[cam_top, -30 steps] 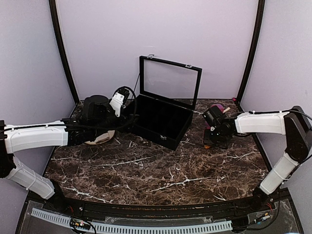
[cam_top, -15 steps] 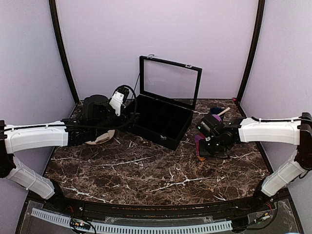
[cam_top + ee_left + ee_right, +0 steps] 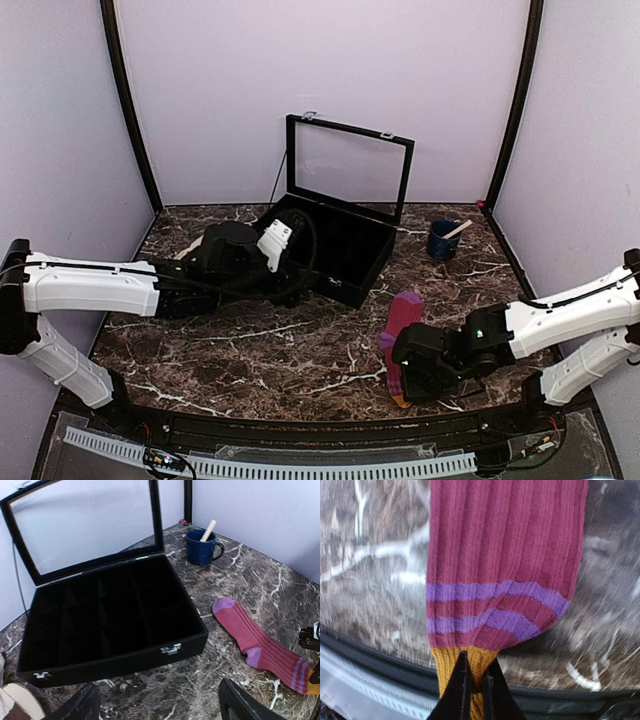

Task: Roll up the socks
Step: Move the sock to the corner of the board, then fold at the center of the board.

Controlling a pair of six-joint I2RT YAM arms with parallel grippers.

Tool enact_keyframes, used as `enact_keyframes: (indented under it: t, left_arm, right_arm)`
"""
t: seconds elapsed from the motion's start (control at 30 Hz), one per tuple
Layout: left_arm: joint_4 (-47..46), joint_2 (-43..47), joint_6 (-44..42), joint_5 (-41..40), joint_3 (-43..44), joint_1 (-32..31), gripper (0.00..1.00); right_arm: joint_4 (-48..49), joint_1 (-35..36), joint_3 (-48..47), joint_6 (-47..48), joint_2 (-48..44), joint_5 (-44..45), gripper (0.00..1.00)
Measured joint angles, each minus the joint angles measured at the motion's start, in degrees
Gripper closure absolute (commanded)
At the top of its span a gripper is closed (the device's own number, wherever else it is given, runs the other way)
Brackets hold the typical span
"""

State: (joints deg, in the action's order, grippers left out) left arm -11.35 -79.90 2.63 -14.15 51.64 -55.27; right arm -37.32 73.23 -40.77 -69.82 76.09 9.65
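The magenta-pink sock (image 3: pixel 402 325) with purple stripes lies stretched along the marble near the table's front edge. My right gripper (image 3: pixel 476 682) is shut on its orange end (image 3: pixel 451 666), low over the front rim (image 3: pixel 401 390). In the left wrist view the same sock (image 3: pixel 252 636) lies flat to the right. The cream sock (image 3: pixel 11 703) with a brown band shows only at that view's bottom left corner. My left gripper (image 3: pixel 160 709) stands open and holds nothing, just in front of the black box (image 3: pixel 297 276).
A black compartment box (image 3: pixel 335 250) with its glass lid (image 3: pixel 350 165) raised stands at the back centre. A blue mug (image 3: pixel 441 241) with a wooden stick stands at the back right. The table's front rim (image 3: pixel 380 655) runs right under the right gripper.
My right gripper has dragged the pink sock from the back right to the front edge. My left arm has shifted a little right and forward, from the box's left side to its front left corner.
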Motion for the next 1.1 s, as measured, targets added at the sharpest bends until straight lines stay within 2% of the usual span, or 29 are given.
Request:
enact_keyframes:
  t: [0.17,0.47,0.67,1.1]
  left_arm:
    - [1.2,-6.9,0.3,-0.3,2.8,-6.4,0.17]
    - [2.4,-19.7,3.1,-0.3,12.6,-18.1,0.18]
    - [2.1,-23.6,6.6,0.5,13.5,-21.4,0.19]
    - [-0.7,-29.0,5.3,3.5,12.9,-20.7,0.18]
  right_arm:
    - [-0.2,8.6,1.8,-7.5,-3.9,-0.7,0.94]
    - [-0.5,22.8,6.5,-21.4,-17.8,2.2,0.93]
    - [-3.4,24.0,5.3,-24.2,-18.5,4.2,0.9]
    - [-9.7,22.6,-3.1,-28.1,-17.3,8.4,0.89]
